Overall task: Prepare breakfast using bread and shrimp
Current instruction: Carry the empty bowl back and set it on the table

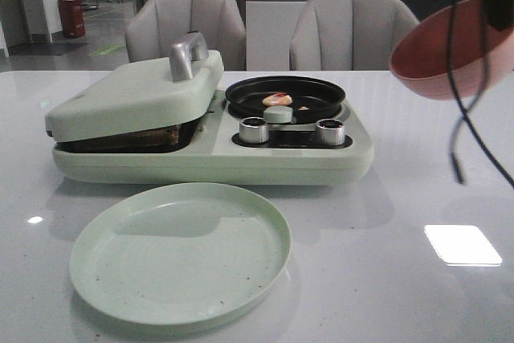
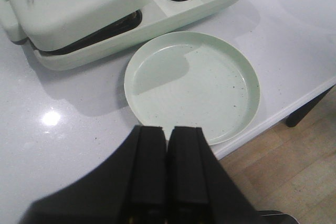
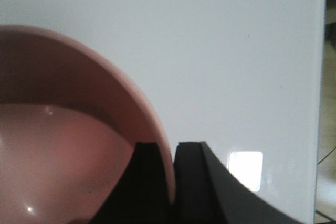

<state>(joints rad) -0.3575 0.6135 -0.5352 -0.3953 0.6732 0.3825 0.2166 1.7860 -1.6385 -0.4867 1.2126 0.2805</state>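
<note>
White table (image 1: pixel 418 198) — one green plate (image 1: pixel 181 253); two shrimp (image 1: pixel 278 100) in one pan (image 1: pixel 285 95); right gripper (image 3: pixel 168 182) pinches one pink bowl (image 1: pixel 450 50); left gripper (image 2: pixel 168 169) closed, empty

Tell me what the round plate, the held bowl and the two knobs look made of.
Plate: likely matte pale-green plastic or melamine, soft sheen, tiny specks. Bowl, rim clamped in the right tool: smooth pink plastic, perhaps, with a dull gloss. Knobs: shiny silver metal or chrome-plated, mirror-like highlights.

Both tools are matte black. The left tool (image 2: pixel 167 169) has two flat, blocky fingers (image 2: pixel 148 166). Thin black cables (image 1: pixel 459 102) dangle from the right arm.
</note>
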